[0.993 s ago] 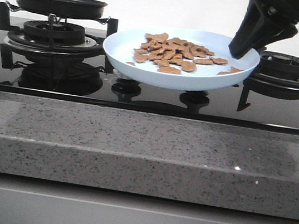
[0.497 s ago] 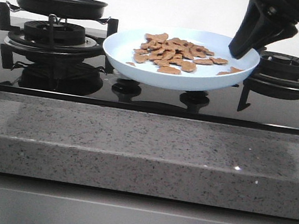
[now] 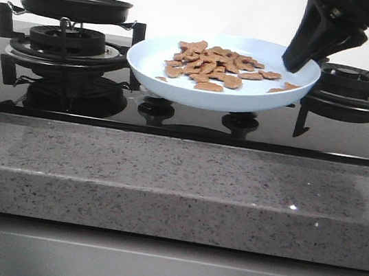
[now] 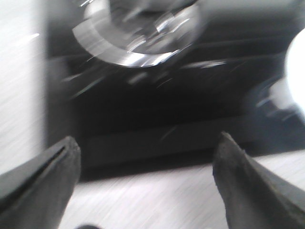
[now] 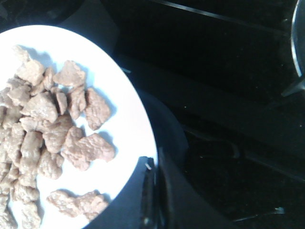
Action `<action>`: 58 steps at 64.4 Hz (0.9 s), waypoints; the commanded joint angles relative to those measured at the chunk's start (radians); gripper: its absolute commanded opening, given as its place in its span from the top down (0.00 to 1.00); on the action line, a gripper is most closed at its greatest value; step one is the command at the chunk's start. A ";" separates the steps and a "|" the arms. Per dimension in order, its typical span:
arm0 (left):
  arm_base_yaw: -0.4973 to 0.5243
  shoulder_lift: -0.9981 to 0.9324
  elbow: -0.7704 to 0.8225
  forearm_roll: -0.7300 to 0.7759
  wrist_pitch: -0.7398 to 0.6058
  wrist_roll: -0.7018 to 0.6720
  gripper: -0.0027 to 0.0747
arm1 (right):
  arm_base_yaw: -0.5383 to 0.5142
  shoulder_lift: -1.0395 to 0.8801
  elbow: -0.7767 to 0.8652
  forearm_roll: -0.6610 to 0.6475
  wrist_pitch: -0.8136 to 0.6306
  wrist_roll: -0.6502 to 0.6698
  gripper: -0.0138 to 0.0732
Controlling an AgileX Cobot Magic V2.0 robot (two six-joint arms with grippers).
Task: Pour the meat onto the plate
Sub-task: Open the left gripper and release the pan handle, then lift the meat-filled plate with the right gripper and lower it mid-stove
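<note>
The pale blue plate [image 3: 154,61] hangs tilted above the stove's middle, over the knobs. The meat [image 3: 213,64], many small reddish-brown pieces, lies piled on it. My right gripper [image 3: 304,55] is shut on the plate's right rim, one finger inside and one outside. The right wrist view shows the same grip [image 5: 155,167] on the plate's white rim [image 5: 119,119], with the meat [image 5: 47,129] beside it. My left gripper [image 4: 145,148] is open and empty over the counter's edge in front of the stove. That view is blurred, and this gripper is out of the front view.
A black frying pan [image 3: 72,5] sits on the left burner. The right burner [image 3: 356,84] stands behind my right gripper. Two knobs [image 3: 155,109] are under the plate. A speckled grey counter [image 3: 177,185] runs along the front.
</note>
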 commanded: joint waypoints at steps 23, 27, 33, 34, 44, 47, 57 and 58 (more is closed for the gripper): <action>-0.012 -0.244 0.053 0.117 -0.040 -0.103 0.23 | 0.001 -0.050 -0.024 0.032 -0.035 -0.008 0.98; -0.012 -0.259 0.060 0.108 -0.040 -0.103 0.23 | 0.001 -0.050 -0.024 0.032 -0.035 -0.008 0.98; -0.012 -0.272 0.068 0.098 -0.040 -0.103 0.23 | 0.001 -0.050 -0.024 0.032 -0.035 -0.008 0.98; -0.012 -0.272 0.068 0.100 -0.040 -0.103 0.23 | 0.001 -0.050 -0.024 0.032 -0.035 -0.008 0.98; -0.013 -0.272 0.070 0.077 -0.040 -0.103 0.23 | 0.001 -0.050 -0.024 0.032 -0.035 -0.008 0.98; -0.014 -0.272 0.070 0.071 -0.038 -0.103 0.23 | 0.001 -0.050 -0.024 0.032 -0.035 -0.008 0.98; -0.016 -0.272 0.070 0.071 -0.038 -0.103 0.23 | 0.001 -0.050 -0.024 0.032 -0.036 -0.008 0.98; -0.016 -0.272 0.070 0.070 -0.038 -0.103 0.23 | 0.001 -0.050 -0.024 0.032 -0.036 -0.008 0.98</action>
